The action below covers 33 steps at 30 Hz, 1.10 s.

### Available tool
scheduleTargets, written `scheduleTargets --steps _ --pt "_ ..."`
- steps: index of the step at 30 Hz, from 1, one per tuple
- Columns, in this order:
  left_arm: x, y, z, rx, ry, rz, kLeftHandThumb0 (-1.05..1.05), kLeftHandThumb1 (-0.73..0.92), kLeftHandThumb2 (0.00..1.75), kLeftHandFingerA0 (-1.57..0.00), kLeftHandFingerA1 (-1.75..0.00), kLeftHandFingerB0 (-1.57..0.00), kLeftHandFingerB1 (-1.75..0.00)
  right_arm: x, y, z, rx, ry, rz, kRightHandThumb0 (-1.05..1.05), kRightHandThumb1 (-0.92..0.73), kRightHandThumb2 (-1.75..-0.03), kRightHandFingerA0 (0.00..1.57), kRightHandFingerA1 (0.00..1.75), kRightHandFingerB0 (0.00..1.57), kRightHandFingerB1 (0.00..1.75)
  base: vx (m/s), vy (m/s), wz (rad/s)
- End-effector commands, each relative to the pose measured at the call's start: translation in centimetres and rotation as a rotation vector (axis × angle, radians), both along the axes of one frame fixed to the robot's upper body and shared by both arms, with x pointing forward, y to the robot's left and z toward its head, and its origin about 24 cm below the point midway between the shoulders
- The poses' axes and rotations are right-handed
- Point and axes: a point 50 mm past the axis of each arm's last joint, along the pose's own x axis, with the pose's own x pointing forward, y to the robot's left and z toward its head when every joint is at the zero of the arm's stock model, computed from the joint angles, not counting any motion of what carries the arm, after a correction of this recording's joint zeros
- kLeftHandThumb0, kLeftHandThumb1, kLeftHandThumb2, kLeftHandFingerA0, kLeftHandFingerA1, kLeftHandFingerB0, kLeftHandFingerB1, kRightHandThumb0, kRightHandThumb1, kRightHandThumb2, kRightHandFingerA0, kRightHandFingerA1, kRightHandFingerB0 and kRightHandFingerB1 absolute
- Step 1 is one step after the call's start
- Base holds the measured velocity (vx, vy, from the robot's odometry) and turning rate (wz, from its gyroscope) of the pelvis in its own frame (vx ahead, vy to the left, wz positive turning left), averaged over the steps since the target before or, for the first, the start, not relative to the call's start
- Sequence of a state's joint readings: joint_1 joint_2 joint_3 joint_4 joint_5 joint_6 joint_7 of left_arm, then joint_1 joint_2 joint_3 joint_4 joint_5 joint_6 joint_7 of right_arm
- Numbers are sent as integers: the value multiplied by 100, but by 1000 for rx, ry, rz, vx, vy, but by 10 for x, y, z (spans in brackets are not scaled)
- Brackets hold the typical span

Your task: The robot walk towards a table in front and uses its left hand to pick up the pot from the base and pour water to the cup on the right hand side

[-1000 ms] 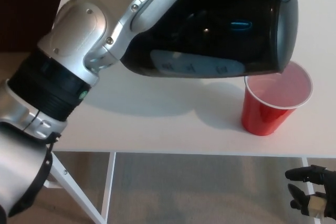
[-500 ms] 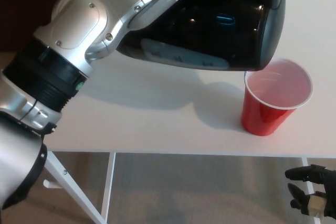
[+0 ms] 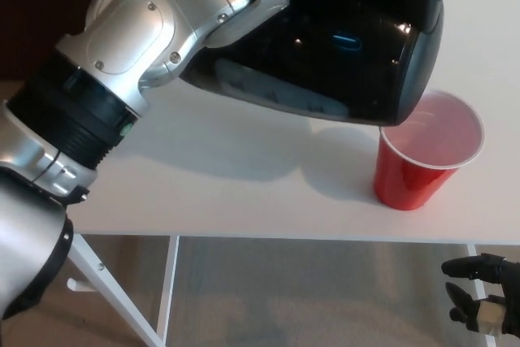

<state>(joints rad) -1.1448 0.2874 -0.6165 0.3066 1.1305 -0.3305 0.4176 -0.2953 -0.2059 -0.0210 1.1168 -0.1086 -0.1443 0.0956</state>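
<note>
**Inspector:** Pot position first. The glossy black electric pot (image 3: 341,46) is held off the white table (image 3: 211,184), tipped on its side, long axis running left to right, its lower right edge hanging just above the left rim of the red plastic cup (image 3: 426,152).

**Assistant:** And the cup?

**Inspector:** Upright, near the table's right front edge, mouth open. I see no stream of water, and cannot tell whether any liquid lies inside.

**Assistant:** Left hand?

**Inspector:** The silver and black left arm (image 3: 122,79) reaches in from the left and carries the pot, but the hand itself is hidden behind the wrist housing and the pot body. I cannot tell how its digits sit.

**Assistant:** Right hand?

**Inspector:** The right hand (image 3: 483,298) hangs low at the right, below the table edge, fingers (image 3: 463,268) apart and curled, holding nothing. It is well apart from the cup.

**Assistant:** Change from a second ago?

**Inspector:** The pot has tilted further, right end dipping lower, and its front edge has drawn slightly back left off the cup mouth. Cup and right hand have not moved.
</note>
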Motion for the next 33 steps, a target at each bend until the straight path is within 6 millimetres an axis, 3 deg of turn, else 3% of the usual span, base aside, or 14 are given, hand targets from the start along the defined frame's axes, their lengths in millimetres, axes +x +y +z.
scheduleTargets --steps 1,14,18,22,23,24,25,26,27,28,30,33 --pt "-5 -2 13 28 -76 -20 -47 55 60 -103 -145 -94 -52 0 -9 3 -18 4 -13 -47 -59 -81 62 93 47 71 0 0 0" --pt "-7 -6 11 69 -79 -17 -46 57 61 -112 -156 -94 -58 -1 -8 2 -18 7 -15 -48 -54 -81 62 92 48 71 0 0 0" --pt "-5 -2 10 -62 -22 -36 -48 50 67 -113 -152 -94 -57 -3 -8 0 -14 12 -21 -50 -55 -82 63 93 46 73 0 0 0" --pt "-5 -2 9 -72 -16 -37 -48 50 67 -113 -152 -94 -57 -3 -8 0 -15 13 -21 -50 -55 -82 63 93 46 73 0 0 0" --pt "-1 5 19 -163 77 -20 -37 57 64 -106 -160 -88 -56 -3 -8 0 -15 13 -20 -50 -56 -80 61 93 47 73 0 0 0" --pt "3 11 25 -235 123 -3 -31 54 59 -103 -158 -88 -52 -3 -8 0 -15 12 -18 -52 -45 -97 62 86 47 73 0 0 0" --pt "5 15 28 -276 129 13 -31 54 59 -103 -158 -88 -52 -3 -8 0 -16 10 -17 -52 -45 -97 62 86 47 73 0 0 0" --pt "8 18 31 -329 169 36 -24 41 84 -125 -138 -80 -85 -3 -8 0 -17 9 -15 -50 -56 -79 60 93 46 73 0 0 0" --pt "11 22 33 -384 223 59 -24 41 84 -125 -138 -80 -85 -3 -8 0 -19 10 -14 -50 -56 -79 60 93 46 73 0 0 0" --pt "12 25 36 -435 269 65 -13 65 61 -90 -175 -62 -148 -3 -8 0 -17 8 -12 -49 -56 -80 59 94 46 74 0 0 0" --pt "16 33 40 -556 348 80 -7 72 63 -86 -175 -67 -155 -4 -7 -1 -8 10 -18 -50 -57 -80 60 94 48 76 0 0 0" --pt "22 48 46 -732 470 147 -9 75 62 -79 -175 -63 -159 -4 -7 -1 -11 16 -18 -51 -57 -79 59 91 49 75 0 0 0"
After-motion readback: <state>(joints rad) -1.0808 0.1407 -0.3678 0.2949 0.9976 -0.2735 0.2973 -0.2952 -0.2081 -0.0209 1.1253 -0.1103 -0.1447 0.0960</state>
